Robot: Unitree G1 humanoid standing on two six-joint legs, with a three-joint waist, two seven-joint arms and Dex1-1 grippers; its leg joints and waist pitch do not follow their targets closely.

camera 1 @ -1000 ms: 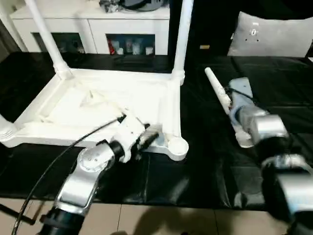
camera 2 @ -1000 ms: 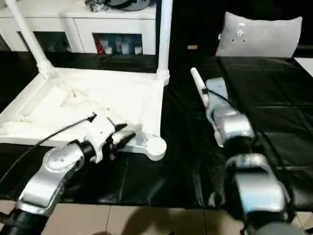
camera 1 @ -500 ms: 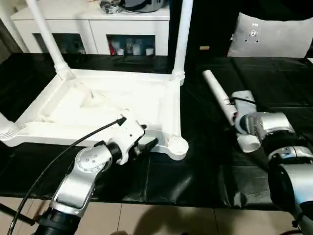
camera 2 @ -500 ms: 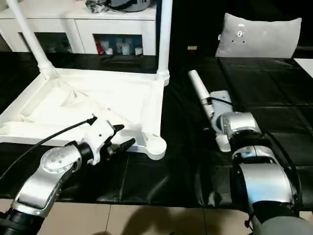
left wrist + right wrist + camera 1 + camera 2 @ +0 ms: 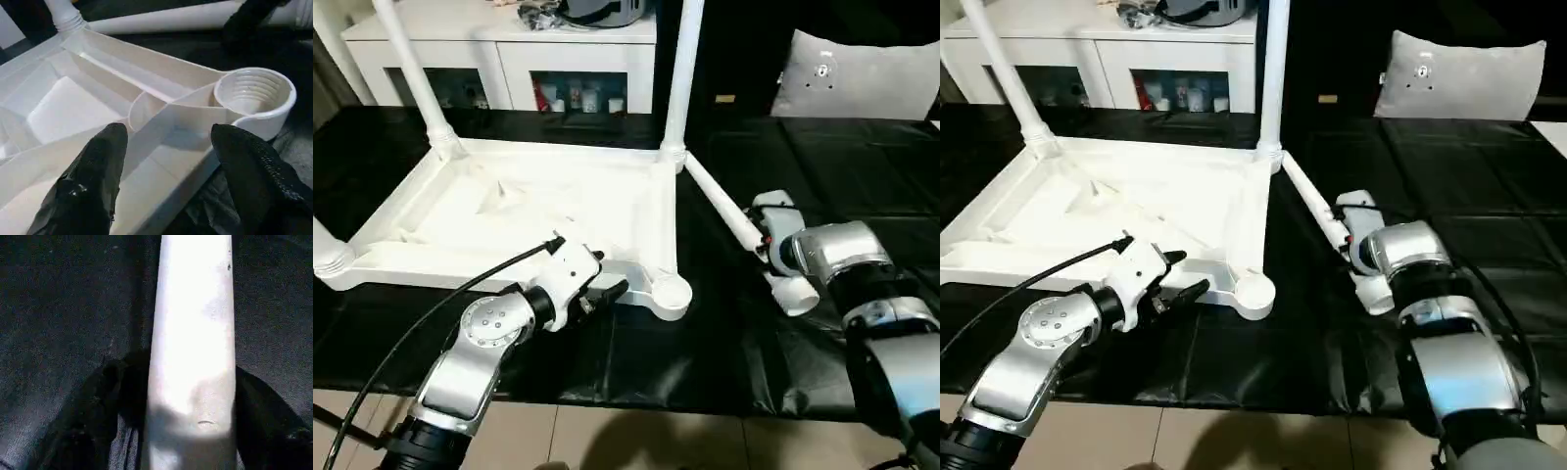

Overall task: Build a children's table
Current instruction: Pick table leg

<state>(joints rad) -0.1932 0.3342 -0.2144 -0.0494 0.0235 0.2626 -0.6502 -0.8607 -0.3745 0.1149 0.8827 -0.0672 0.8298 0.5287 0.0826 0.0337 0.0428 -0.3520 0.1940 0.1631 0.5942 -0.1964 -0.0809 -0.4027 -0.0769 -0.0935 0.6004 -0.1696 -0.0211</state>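
Observation:
The children's table top [image 5: 661, 225] lies upside down on the black surface. Two legs [image 5: 677, 78] stand upright in its far corners, and a third [image 5: 321, 250] stands at the near left. The near right socket [image 5: 672, 292] has no leg in it. A loose leg [image 5: 715, 196] lies right of the top, its thin end by the far right corner. My right gripper [image 5: 761, 238] is shut on this leg near its thick end; both black fingers [image 5: 98, 411] flank it. At the front rim beside the bare socket [image 5: 254, 90], my left gripper [image 5: 607, 291] stands open.
A white cabinet [image 5: 509, 59] with glass doors stands behind the work surface. A grey cushion [image 5: 857, 83] rests at the back right. A black cable [image 5: 431, 313] trails from my left arm. The black cover's front edge [image 5: 636, 397] runs close below my forearms.
The loose leg has swung so that its thin end now points at the table's far right corner. My right gripper has closed around it. My left gripper has opened wider.

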